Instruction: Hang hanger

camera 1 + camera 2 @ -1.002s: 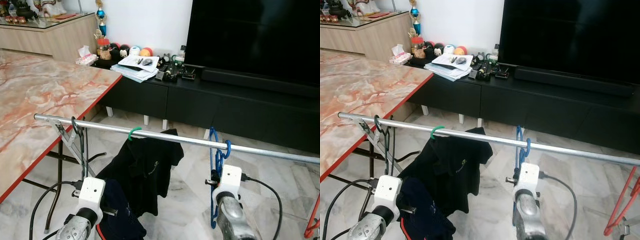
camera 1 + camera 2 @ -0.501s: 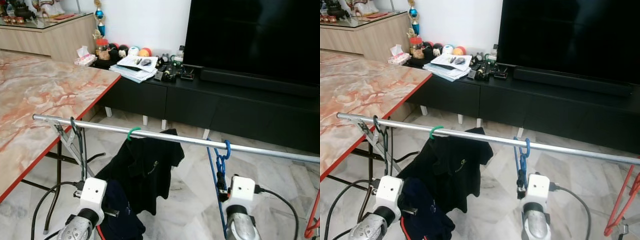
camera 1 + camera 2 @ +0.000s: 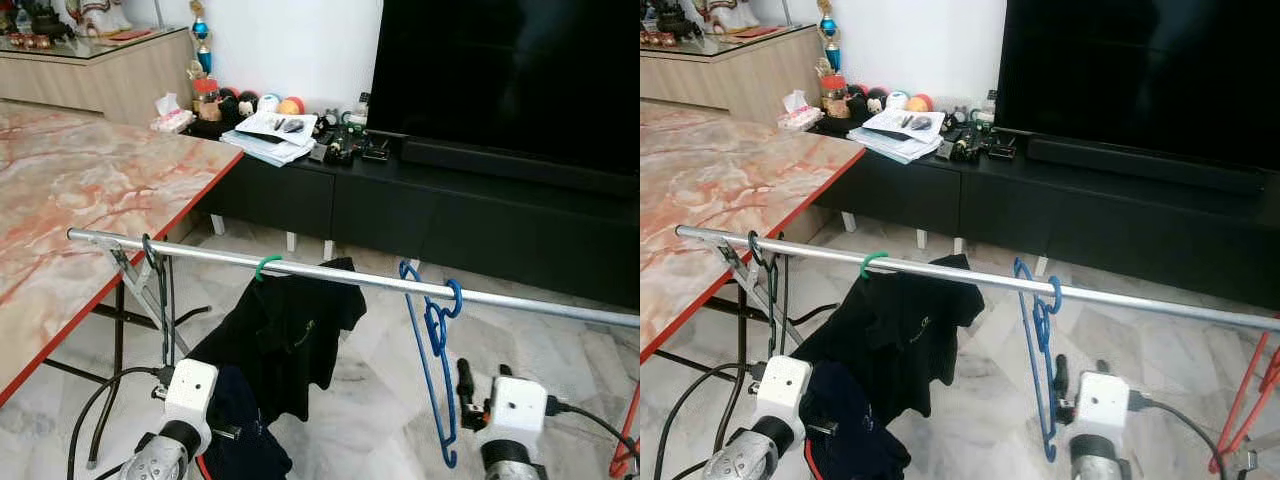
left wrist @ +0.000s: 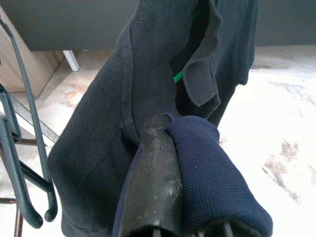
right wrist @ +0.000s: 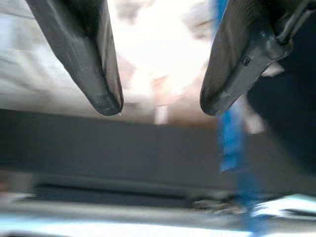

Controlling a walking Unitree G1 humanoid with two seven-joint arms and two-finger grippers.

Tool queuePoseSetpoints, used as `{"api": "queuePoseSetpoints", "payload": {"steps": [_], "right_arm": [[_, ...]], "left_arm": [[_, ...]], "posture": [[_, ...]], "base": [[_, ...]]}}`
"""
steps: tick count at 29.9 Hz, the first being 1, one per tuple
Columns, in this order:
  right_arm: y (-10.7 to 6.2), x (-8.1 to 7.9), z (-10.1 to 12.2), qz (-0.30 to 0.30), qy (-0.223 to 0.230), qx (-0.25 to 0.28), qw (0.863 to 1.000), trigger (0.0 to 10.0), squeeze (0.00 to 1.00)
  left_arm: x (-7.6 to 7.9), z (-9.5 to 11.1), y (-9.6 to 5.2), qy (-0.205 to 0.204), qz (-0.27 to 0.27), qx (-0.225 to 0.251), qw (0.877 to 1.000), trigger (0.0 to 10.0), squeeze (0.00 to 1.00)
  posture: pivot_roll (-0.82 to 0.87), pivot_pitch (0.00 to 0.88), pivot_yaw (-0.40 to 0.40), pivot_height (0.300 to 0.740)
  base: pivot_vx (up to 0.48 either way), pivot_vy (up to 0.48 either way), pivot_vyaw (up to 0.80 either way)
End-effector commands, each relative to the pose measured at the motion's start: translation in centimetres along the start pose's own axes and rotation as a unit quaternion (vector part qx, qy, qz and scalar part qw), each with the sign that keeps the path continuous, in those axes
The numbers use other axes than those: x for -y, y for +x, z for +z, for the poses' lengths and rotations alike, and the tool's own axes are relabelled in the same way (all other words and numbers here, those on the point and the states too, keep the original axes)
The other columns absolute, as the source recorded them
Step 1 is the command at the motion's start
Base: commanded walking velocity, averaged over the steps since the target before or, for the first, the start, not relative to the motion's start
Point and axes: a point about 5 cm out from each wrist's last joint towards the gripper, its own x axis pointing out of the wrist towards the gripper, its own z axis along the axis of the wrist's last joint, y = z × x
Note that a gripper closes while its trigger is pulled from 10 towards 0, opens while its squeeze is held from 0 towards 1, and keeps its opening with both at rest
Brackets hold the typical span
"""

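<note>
A blue hanger (image 3: 431, 345) hangs by its hook on the metal rail (image 3: 330, 272), tilted and free of any grip. My right gripper (image 3: 483, 380) sits just right of it and lower, open with nothing between the fingers (image 5: 94, 64). The blue hanger (image 5: 232, 143) appears blurred beside one finger in the right wrist view. My left gripper (image 3: 228, 428) is low at the left, shut on a navy garment (image 4: 207, 173). A black shirt (image 3: 290, 330) hangs on a green hanger (image 3: 266, 264) further left on the rail.
A dark hanger (image 3: 152, 262) hangs near the rail's left end by the marble table (image 3: 80, 190). A black TV console (image 3: 450, 200) runs behind the rail. A red hanger (image 3: 628, 440) stands at the far right. Cables trail from my grippers.
My right gripper let go of the blue hanger and drew back to the right and up. The hanger now swings free on the rail. The left arm has hardly moved.
</note>
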Motion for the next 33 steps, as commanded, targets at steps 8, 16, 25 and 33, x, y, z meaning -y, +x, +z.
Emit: {"api": "queuePoseSetpoints", "payload": {"steps": [8,16,25,33], "right_arm": [[2.0,2.4,-4.3,-0.137,0.042,-0.176,0.974,10.0,0.0],[-0.1,0.4,-11.0,-0.073,-0.024,-0.352,0.933,10.0,0.0],[-4.9,0.5,-15.4,0.008,-0.09,-0.468,0.879,10.0,0.0],[-5.8,-2.7,-15.5,0.143,-0.098,-0.455,0.874,10.0,0.0]], "left_arm": [[0.2,0.7,0.5,0.007,-0.005,0.017,1.0,10.0,0.0],[-0.9,1.0,0.0,-0.002,0.027,0.023,0.999,10.0,0.0],[-1.1,0.7,-0.3,-0.005,0.036,0.017,0.999,10.0,0.0],[-1.5,0.7,-0.5,-0.011,0.046,0.016,0.999,10.0,0.0]], "posture": [[0.14,0.0,-0.022,0.74],[0.16,0.0,-0.02,0.74],[0.17,0.005,-0.011,0.74],[0.17,0.028,-0.003,0.74]], "base": [[0.0,0.0,0.0],[0.0,0.0,0.0],[0.0,0.0,0.0],[0.0,0.0,0.0]]}}
